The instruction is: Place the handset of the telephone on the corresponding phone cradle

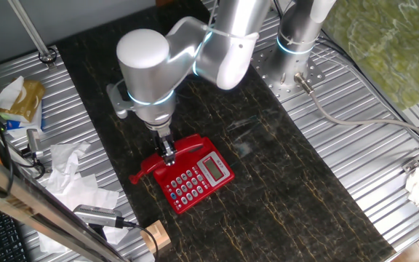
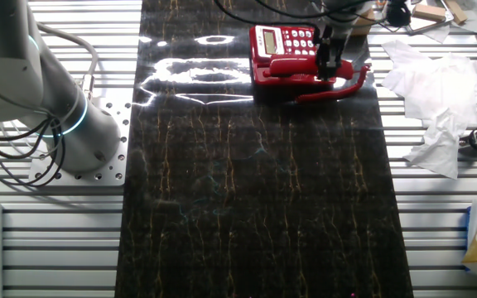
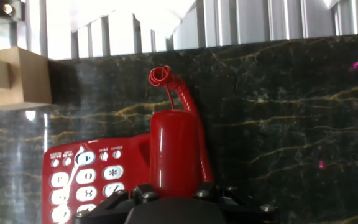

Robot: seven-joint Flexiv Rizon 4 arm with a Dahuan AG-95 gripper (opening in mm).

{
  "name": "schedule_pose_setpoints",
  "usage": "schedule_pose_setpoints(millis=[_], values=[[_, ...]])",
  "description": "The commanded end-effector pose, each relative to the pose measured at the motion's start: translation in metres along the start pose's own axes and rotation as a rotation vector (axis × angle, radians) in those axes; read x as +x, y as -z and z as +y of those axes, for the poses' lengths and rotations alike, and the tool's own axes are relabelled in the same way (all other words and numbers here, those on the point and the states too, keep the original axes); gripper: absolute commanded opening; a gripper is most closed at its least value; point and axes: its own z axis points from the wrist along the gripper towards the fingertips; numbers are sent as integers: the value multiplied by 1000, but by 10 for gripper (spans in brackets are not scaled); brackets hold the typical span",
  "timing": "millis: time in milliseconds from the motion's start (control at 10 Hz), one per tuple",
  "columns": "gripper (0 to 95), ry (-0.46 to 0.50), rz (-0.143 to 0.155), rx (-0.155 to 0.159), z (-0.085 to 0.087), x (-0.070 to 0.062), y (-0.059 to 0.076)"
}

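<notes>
- In the hand view, nearest the lens, the black end effector (image 3: 169, 198) fills the bottom edge; its fingers appear to pinch the slim, glossy red plastic handset (image 3: 176, 149), which runs away from the camera.
- The handset lies beside the keypad side of the small red plastic telephone (image 3: 98, 177) with grey-white buttons, roughly along the long recessed red phone cradle (image 1: 189, 148); whether it is fully seated there I cannot tell, as the end effector covers that spot.
- Past the handset's far end, a thin red coiled cord (image 3: 166, 84) curls up over the dark, gold-veined stone counter (image 3: 278, 124).
- Beyond the telephone, at the counter's edge, stands a pale wooden block (image 3: 14, 78).
- In one fixed view the handset sits slightly askew to the telephone, one end overhanging towards the crumpled white paper (image 1: 68, 171).
- Judgement: the carrying looks done and the handset is at or just over the phone cradle. Still to do: settle it squarely, let go, and lift away.
- Risk, as I judge it: the cord may tug the handset out of line on release.
</notes>
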Motion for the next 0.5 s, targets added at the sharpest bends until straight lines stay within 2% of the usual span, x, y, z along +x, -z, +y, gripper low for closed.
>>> schedule_pose_setpoints(millis=[100, 500], values=[[0, -4, -5, -5, 2, 2, -1], [0, -3, -16, -32, 3, 2, -1]])
